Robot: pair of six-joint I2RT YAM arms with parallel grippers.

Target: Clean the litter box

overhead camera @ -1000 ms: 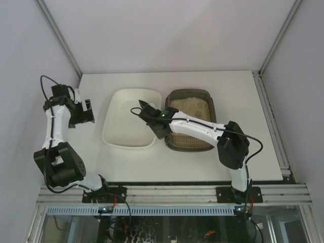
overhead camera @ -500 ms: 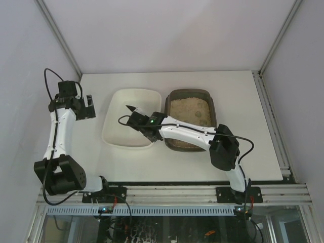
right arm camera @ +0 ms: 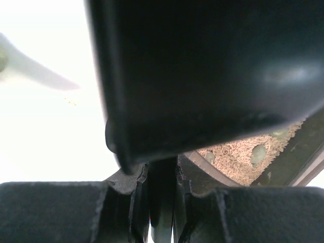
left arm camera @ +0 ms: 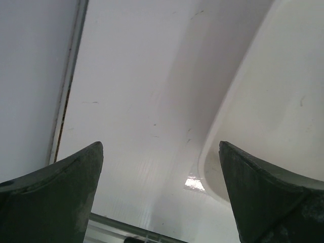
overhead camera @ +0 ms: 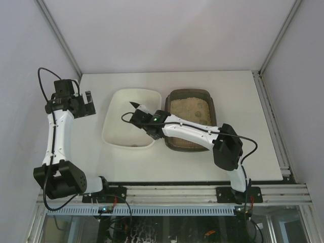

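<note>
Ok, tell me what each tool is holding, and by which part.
Right tool: a dark scoop, clamped by its thin handle. Left tool: open, holding nothing.

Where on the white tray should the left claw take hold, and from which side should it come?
The tray's left long rim, from the left. The open left claw sits just outside that edge, and the rim looks like a thin raised lip that it could straddle from above. The right claw holds the scoop over the tray's right half, so that side looks crowded.
</note>
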